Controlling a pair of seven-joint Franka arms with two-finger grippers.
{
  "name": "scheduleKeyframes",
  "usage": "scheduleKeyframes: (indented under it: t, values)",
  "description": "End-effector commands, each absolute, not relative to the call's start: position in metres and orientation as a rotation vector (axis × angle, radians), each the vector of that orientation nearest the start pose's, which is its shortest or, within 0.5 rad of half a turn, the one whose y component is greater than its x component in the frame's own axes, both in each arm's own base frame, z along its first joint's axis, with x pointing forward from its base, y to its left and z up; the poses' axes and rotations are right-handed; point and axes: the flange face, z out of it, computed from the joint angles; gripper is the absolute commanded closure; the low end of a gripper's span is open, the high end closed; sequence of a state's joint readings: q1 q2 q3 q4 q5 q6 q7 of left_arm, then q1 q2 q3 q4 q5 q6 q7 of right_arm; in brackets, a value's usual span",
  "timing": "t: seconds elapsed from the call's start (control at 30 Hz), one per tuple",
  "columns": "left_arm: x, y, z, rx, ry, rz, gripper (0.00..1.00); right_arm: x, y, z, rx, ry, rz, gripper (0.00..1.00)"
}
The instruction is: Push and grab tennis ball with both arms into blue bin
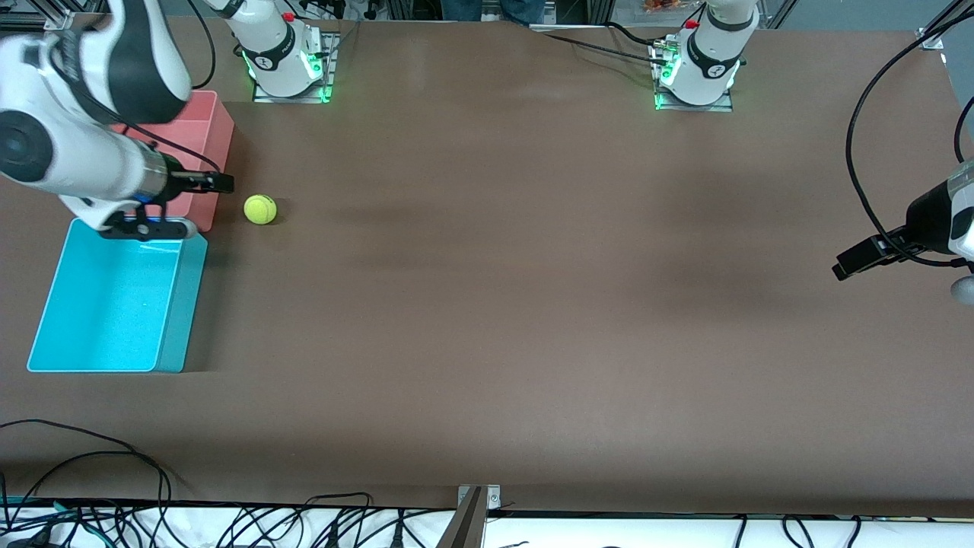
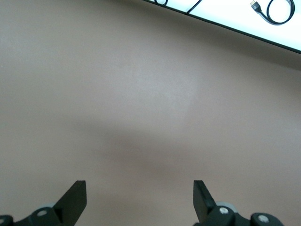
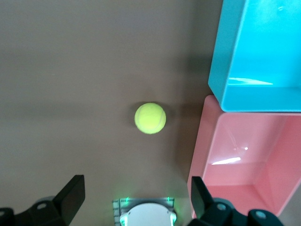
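Note:
The tennis ball (image 1: 260, 208) (image 3: 150, 118), small and yellow-green, rests on the brown table beside the pink tub, just past the corner of the blue bin (image 1: 181, 304) (image 3: 221, 56). The blue bin is an open cyan tub at the right arm's end of the table, with nothing in it. My right gripper (image 1: 227, 183) (image 3: 136, 180) hangs open and holds nothing, over the pink tub's edge close to the ball. At the left arm's end, my left gripper (image 1: 838, 271) (image 2: 139, 184) is open over bare table, far from the ball.
A pink tub (image 1: 217, 129) (image 3: 235, 155) stands against the blue bin, farther from the front camera. Both arm bases (image 1: 285, 65) (image 1: 696, 72) sit along the table's back edge. Cables (image 1: 114, 525) lie along the table's near edge.

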State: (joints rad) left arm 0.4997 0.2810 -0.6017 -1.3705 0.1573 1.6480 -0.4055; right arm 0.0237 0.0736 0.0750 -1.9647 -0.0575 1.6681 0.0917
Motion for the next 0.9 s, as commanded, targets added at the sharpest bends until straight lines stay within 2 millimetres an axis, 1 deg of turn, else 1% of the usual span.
scheduleKeyframes:
  t: [0.0, 0.13, 0.3, 0.4, 0.43, 0.5, 0.57, 0.63, 0.7, 0.77, 0.87]
  values:
    - [0.632, 0.007, 0.595, -3.119, -0.474, -0.082, 0.0, 0.493, 0.042, 0.372, -3.197, -0.101, 0.553, 0.0]
    - [0.631, 0.014, 0.6, -3.114, -0.494, -0.104, 0.0, 0.473, 0.041, 0.342, -3.194, -0.111, 0.562, 0.0]
    - [0.632, 0.022, 0.602, -3.121, -0.515, -0.141, 0.0, 0.459, 0.04, 0.305, -3.194, -0.122, 0.506, 0.0]
    - [0.627, 0.021, 0.608, -3.113, -0.474, -0.156, 0.0, 0.447, 0.038, 0.283, -3.199, -0.139, 0.469, 0.0]
    - [0.625, 0.025, 0.609, -3.108, -0.459, -0.157, 0.0, 0.442, 0.038, 0.275, -3.201, -0.144, 0.457, 0.0]
    - [0.623, 0.013, 0.606, -3.106, -0.395, -0.139, 0.0, 0.433, 0.037, 0.261, -3.207, -0.165, 0.432, 0.0]
    - [0.617, 0.013, 0.607, -3.108, -0.39, -0.132, 0.0, 0.424, 0.036, 0.247, -3.21, -0.178, 0.404, 0.0]
    - [0.611, 0.008, 0.604, -3.119, -0.391, -0.113, 0.0, 0.42, 0.036, 0.236, -3.212, -0.195, 0.384, 0.0]
    - [0.603, 0.011, 0.607, -3.13, -0.381, -0.106, 0.0, 0.418, 0.035, 0.228, -3.216, -0.214, 0.384, 0.0]
    - [0.592, 0.012, 0.603, -3.143, -0.321, -0.079, 0.0, 0.417, 0.033, 0.221, -3.215, -0.212, 0.401, 0.0]
    - [0.575, 0.015, 0.6, -3.159, -0.224, -0.052, 0.0, 0.416, 0.031, 0.214, -3.212, -0.208, 0.38, 0.0]
